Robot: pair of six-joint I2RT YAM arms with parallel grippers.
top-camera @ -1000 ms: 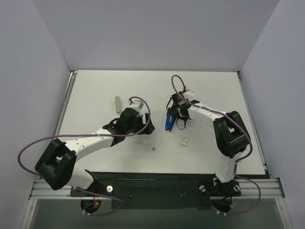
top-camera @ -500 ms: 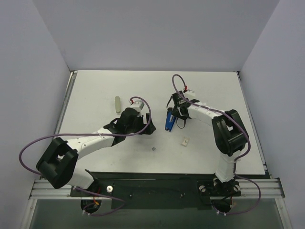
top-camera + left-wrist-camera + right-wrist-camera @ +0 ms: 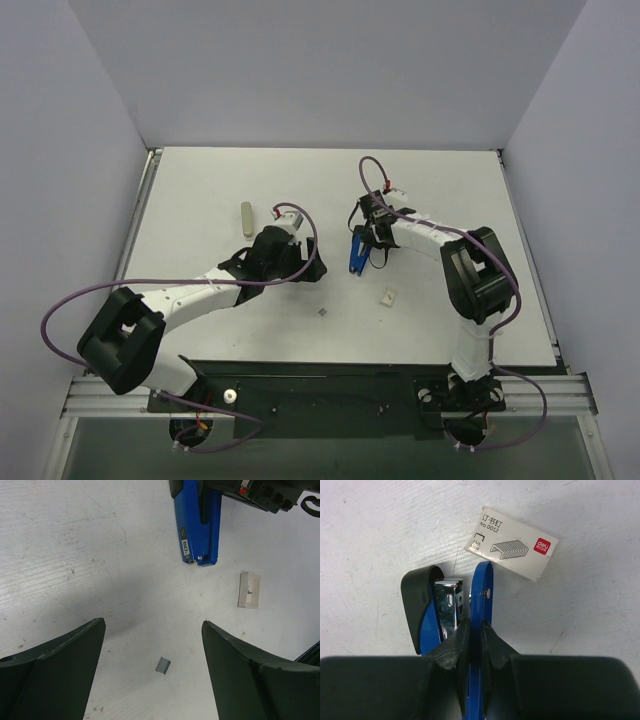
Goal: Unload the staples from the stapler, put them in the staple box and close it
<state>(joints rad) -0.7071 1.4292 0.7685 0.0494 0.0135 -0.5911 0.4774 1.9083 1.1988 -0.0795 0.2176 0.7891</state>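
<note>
While it sits right of the table's (image 3: 200, 190) middle, your blue stapler (image 3: 354, 255) is hinged open. Its long axis runs far to near, with the black-capped nose and metal rail aimed at the far edge. Your right gripper (image 3: 474, 626) is pinched tight on its thin blue arm. Just past the nose lies the white staple box (image 3: 512, 542). Your left gripper (image 3: 153, 625) hovers spread wide above a loose staple bit (image 3: 162, 665).

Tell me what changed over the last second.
The right gripper shut its jaws on the stapler, with its elbow edging slightly inward. The left gripper stayed put with its jaws open. The stapler, staple box, loose staple bit and pale bar kept their places.
</note>
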